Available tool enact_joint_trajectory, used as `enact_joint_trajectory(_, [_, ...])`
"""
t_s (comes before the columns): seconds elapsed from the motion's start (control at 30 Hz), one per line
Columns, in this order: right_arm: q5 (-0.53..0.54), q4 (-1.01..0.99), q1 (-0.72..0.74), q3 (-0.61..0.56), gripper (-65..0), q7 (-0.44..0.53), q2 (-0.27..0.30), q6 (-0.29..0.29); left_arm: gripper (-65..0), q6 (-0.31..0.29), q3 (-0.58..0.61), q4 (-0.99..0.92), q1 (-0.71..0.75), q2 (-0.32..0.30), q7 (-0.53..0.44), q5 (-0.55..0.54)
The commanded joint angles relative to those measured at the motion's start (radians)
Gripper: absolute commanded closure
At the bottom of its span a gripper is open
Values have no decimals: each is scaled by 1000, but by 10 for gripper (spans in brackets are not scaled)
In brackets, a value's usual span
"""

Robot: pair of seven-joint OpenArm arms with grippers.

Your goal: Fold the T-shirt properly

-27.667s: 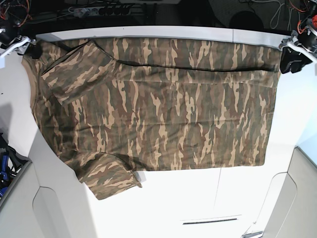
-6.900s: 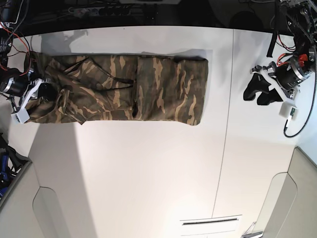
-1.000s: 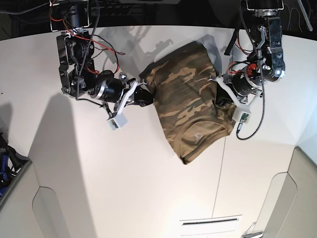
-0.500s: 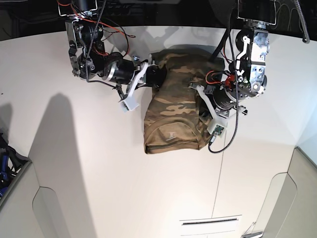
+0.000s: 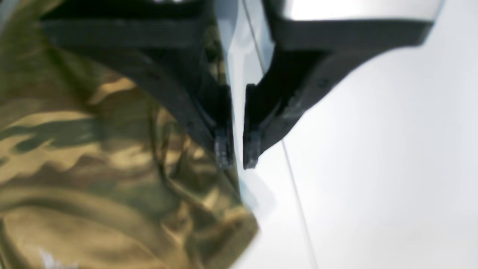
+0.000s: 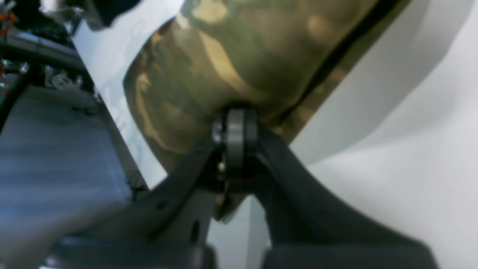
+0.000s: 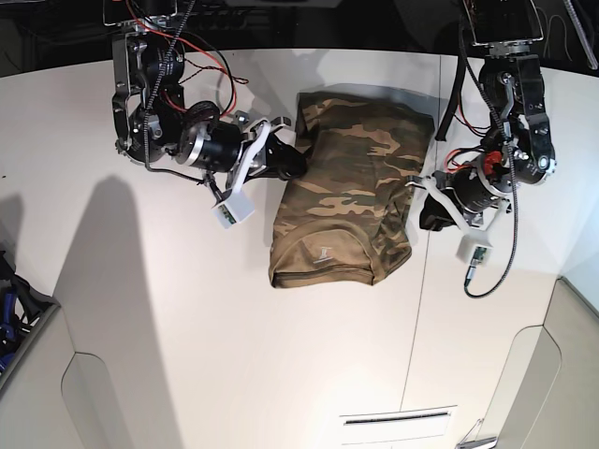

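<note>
In the left wrist view the left gripper (image 5: 236, 158) stood with its tips nearly together, a thin strip of bare table (image 5: 373, 157) showing between them and no cloth caught. The T-shirt (image 5: 93, 168) lay just beside it, filling the left half of that frame.

In the right wrist view the right gripper (image 6: 234, 130) was pressed together, its tips against the shirt's edge; whether cloth was pinched there could not be told.

In the base view the shirt (image 7: 351, 192) lay as a compact folded packet at upper centre of the frame, neck end nearest the bottom. Half a second earlier the left gripper (image 7: 432, 208) overlapped the packet's right edge; now it sat off it, over table. The right gripper (image 7: 292, 161) remained at the left edge.

Judgement: last fold laid down, left side released, right release apparently pending; task nearly complete.
</note>
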Motion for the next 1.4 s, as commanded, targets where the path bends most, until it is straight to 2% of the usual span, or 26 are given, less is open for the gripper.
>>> enact_joint_trajectory(0.0, [30, 50, 13, 1, 0, 14, -3, 5, -56, -6, -23, 26, -12, -7, -8, -30])
enact_joint_trajectory(0.2, [89, 195, 21, 0, 0, 46, -4, 5, -56, -12, -81, 34, -6, -50, 34, -109])
enact_joint_trajectory(0.37, [42, 149, 65, -10, 0, 131, -6, 5, -56, -12, -81, 34, 29, -83, 29, -116])
enact_joint_trajectory(0.5, [-47, 36, 138, -40, 0, 166, -6, 5, -56, -12, -81, 34, 49, -84, 23, -117])
enact_joint_trajectory(0.73, [-76, -265, 250, -139, 0, 183, -6, 6, -56, -12, -81, 34, 54, -84, 23, -115])
enact_joint_trajectory(0.87, [-186, -419, 277, -180, 0, 271, -6, 5, -56, -12, -81, 34, 54, -84, 22, -105])
enact_joint_trajectory(0.97, [-212, -472, 279, -181, 0, 313, -5, 5, -56, -12, -81, 34, 54, -84, 22, -68])
enact_joint_trajectory(1.13, [-206, -446, 279, -181, 0, 306, -6, 5, -56, -12, -89, 34, 54, -84, 22, -51])
enact_joint_trajectory(1.23, [-205, -380, 278, -181, 0, 268, -6, 5, -56, -12, -124, 34, 54, -84, 22, -54])
enact_joint_trajectory(1.37, [-168, -249, 275, -181, 0, 187, -3, 5, -56, -25, -217, 47, 72, -99, 38, -130])
